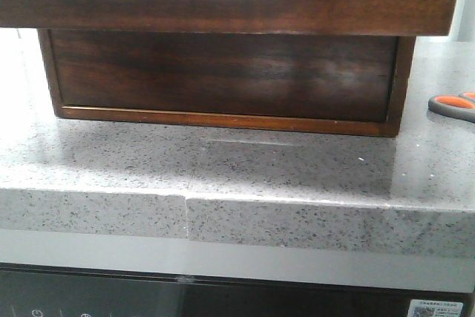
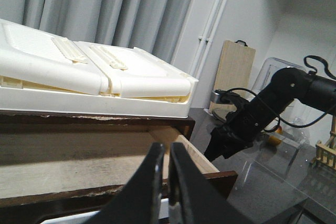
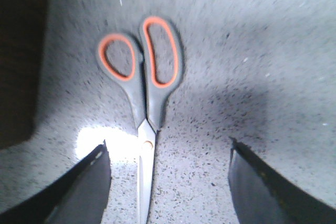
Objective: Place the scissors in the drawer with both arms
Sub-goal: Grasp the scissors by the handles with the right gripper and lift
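The scissors, grey handles lined with orange, lie flat on the speckled counter and show at the right edge of the front view. My right gripper hangs open over them with the blades between its fingers, touching neither. The drawer is pulled out towards the camera, its pale wooden inside exposed. My left gripper is shut, its fingers reaching over the drawer's dark front edge with nothing clearly between them. The left wrist view also shows my right gripper pointing down beside the box.
The wooden box body stands on the grey stone counter, near its front edge. A white plastic tray lies on top of the box. A wooden board and a clear container stand behind.
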`<state>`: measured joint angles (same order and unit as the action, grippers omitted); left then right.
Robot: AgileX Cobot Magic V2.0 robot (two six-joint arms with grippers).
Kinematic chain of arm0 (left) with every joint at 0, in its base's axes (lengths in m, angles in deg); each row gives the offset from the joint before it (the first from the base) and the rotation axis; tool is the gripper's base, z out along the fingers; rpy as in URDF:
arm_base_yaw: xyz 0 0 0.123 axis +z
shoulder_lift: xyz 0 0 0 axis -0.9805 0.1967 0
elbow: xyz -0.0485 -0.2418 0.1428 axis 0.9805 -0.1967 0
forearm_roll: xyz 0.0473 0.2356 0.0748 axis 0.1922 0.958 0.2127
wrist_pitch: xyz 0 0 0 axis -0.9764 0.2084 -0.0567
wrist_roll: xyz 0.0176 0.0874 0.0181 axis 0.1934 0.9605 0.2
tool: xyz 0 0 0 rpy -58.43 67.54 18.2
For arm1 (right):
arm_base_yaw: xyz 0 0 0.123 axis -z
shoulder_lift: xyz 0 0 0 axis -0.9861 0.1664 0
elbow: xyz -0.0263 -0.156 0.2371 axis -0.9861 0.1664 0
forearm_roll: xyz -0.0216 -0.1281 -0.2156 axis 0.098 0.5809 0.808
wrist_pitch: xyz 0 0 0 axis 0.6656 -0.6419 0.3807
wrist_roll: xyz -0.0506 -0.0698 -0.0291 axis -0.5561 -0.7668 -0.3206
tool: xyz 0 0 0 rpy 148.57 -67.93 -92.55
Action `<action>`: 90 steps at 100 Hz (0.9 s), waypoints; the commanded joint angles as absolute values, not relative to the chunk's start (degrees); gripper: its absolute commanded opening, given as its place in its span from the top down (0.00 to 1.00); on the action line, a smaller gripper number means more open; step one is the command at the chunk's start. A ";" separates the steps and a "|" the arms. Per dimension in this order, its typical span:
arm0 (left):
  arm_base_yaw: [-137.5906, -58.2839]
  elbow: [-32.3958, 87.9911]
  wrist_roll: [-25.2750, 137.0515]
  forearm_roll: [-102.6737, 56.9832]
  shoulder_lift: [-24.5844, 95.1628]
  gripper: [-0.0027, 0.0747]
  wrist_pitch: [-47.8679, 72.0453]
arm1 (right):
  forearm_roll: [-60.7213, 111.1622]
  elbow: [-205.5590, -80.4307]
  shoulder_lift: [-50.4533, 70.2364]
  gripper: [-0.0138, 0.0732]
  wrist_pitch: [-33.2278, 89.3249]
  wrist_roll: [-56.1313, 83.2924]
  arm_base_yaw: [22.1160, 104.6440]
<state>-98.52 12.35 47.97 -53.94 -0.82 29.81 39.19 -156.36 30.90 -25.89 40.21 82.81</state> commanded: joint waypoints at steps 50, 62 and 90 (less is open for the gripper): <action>-98.44 14.27 48.25 -55.00 -0.46 0.99 29.80 | 39.77 -156.60 40.22 0.35 -21.23 42.59 79.24; -98.44 14.27 48.15 -55.50 -0.46 0.99 29.88 | 39.42 -153.81 40.22 0.35 -18.70 42.94 79.24; -98.44 14.27 48.15 -55.61 -0.46 0.99 30.52 | 39.32 -147.15 40.22 0.35 -10.26 44.40 79.24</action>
<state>-98.52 12.35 47.97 -53.19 -0.82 32.69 39.10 -147.49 41.99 -14.36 44.11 79.24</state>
